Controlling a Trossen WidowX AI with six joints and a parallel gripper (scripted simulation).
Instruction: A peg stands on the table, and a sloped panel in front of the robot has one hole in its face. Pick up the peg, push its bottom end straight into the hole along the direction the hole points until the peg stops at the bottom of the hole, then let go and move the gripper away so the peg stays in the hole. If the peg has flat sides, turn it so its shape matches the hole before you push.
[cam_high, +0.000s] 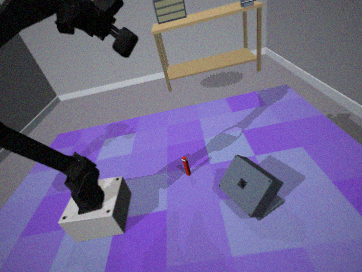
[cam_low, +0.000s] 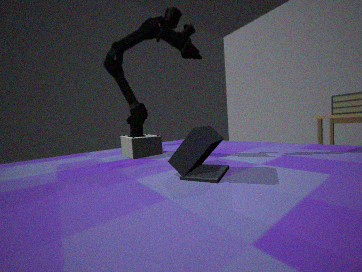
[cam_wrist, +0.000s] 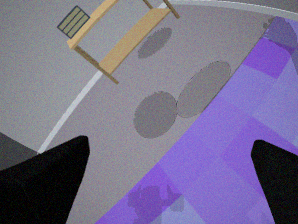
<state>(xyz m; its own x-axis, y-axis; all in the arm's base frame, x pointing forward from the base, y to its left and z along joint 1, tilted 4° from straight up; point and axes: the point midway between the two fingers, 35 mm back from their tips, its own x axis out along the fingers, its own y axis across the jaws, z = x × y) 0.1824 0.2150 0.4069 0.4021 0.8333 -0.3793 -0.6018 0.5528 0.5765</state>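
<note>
A small red peg (cam_high: 186, 166) stands upright on the purple mat, left of the grey sloped panel (cam_high: 256, 196) (cam_low: 194, 148). The panel has one small dark hole (cam_high: 242, 184) in its face. In the exterior view the panel shows from its back side and the peg is hidden. My gripper (cam_high: 127, 44) (cam_low: 194, 53) (cam_wrist: 174, 148) is open and empty. It hangs high in the air, far above and behind the peg. The wrist view shows the two dark fingers, floor and mat between them, and the wooden shelf table at the top, with neither peg nor panel.
The arm's pale base block (cam_high: 118, 208) (cam_low: 141, 146) stands at the mat's left. A wooden shelf table (cam_high: 205, 19) (cam_low: 340, 118) (cam_wrist: 100, 12) stands against the far wall, off the mat. A wall corner lies behind it.
</note>
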